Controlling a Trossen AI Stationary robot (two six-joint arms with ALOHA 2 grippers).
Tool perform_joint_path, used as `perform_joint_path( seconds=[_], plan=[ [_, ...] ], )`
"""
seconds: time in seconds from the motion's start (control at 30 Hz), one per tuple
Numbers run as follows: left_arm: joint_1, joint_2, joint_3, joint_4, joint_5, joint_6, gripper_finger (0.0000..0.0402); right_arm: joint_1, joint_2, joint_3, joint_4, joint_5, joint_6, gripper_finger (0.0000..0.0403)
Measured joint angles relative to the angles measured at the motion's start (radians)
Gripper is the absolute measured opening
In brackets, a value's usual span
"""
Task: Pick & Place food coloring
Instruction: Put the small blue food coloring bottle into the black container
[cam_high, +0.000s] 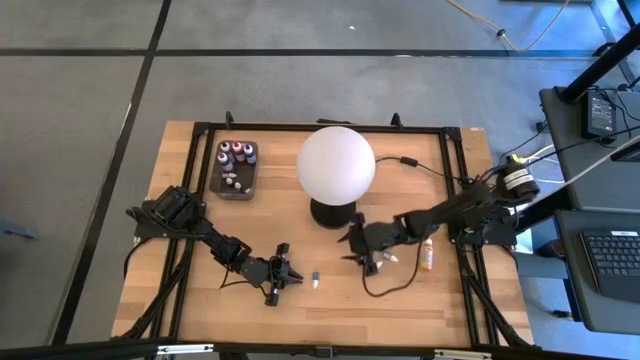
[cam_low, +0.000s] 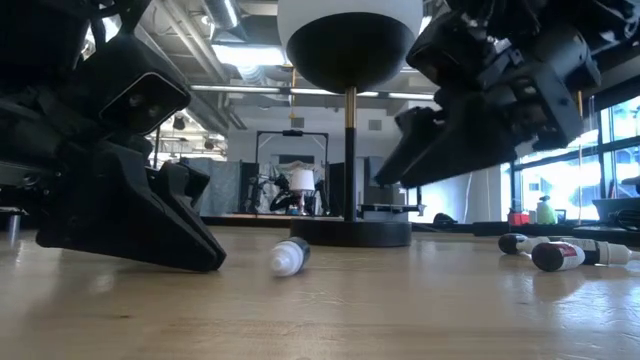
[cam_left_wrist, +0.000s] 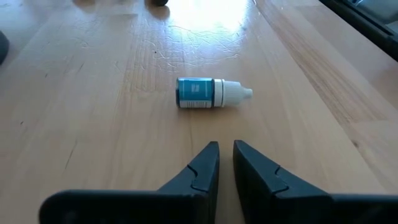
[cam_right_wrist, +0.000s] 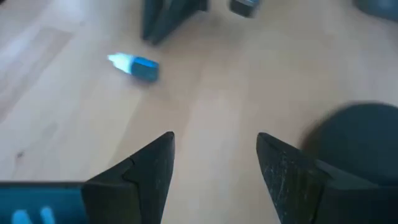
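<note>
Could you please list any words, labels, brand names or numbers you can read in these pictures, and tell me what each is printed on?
None can be read.
Small blue-labelled dropper bottle with a white cap, lying on the wooden table: its label has print, too small and blurred to read.
Dropper bottles lying at the right in the low view: red-and-white labels, unreadable.
Bottles in the dark grey tray: too small to read.
</note>
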Motion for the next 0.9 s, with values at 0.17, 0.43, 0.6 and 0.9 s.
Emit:
perform_joint_path(
  seconds=[0.17,0.43,0.6,0.9],
  plan=[
    [0.000,0.000,0.000,-0.002,-0.045,0.000,0.0044,0.032,0.091,0.000,0.145,-0.044,-0.024,0.0230],
    [0.000,0.000,0.000,-0.001,-0.199,-0.035,0.0050,0.034,0.186,0.000,0.310,-0.184,-0.093,0.0230],
    [0.000,0.000,0.000,0.000,-0.226,-0.103,0.0057,0.034,0.245,0.003,0.413,-0.191,-0.095,0.0230],
    [0.000,0.000,0.000,0.000,-0.223,-0.094,0.0088,0.037,0.358,0.125,0.372,-0.192,-0.037,0.0230]
  ],
)
